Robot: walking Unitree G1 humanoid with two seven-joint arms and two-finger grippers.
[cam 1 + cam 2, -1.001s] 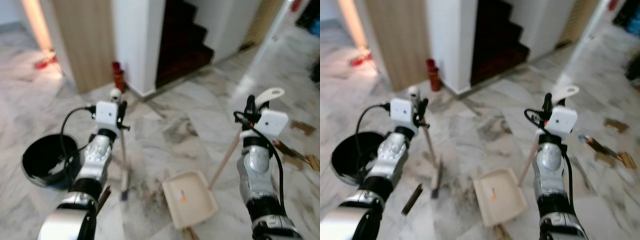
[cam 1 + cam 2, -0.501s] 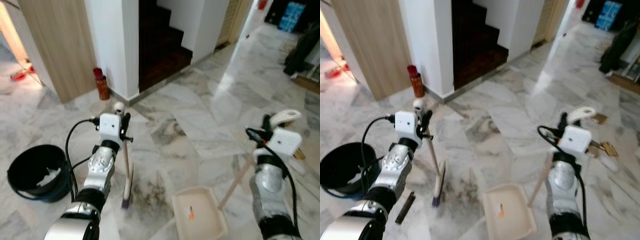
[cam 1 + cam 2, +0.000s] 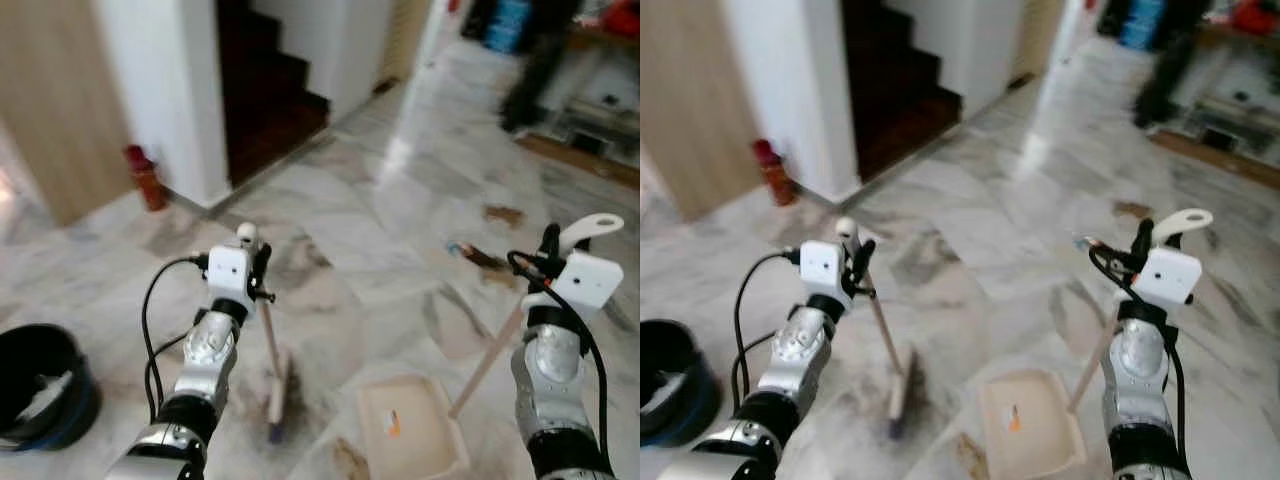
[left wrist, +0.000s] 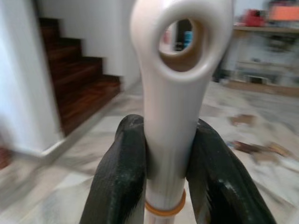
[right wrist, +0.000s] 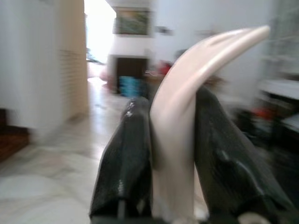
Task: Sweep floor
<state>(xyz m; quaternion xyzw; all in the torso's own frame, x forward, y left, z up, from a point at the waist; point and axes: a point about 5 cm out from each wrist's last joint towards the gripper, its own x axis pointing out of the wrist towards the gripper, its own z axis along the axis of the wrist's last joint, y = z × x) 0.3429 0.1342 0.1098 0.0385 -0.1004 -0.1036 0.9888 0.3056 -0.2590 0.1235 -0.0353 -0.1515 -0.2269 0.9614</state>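
So right now the left claw is clamped tight on the top of the broom handle, both black fingers pressed against the pale plastic just under the hanging loop. The broom head sits on the marble floor, just beside a dark smudgy patch. The right claw is closed around the curved grip of the dustpan handle, and the dustpan rests flat on the floor with a small orange bit inside it.

What I'd worry about: there's debris further out on the floor, well apart from the pan, so it's an easy miss. The black bucket is off to the left too. Both grips are way up at the handle tips, so I'd guess a hard push could twist the broom or tip the pan.
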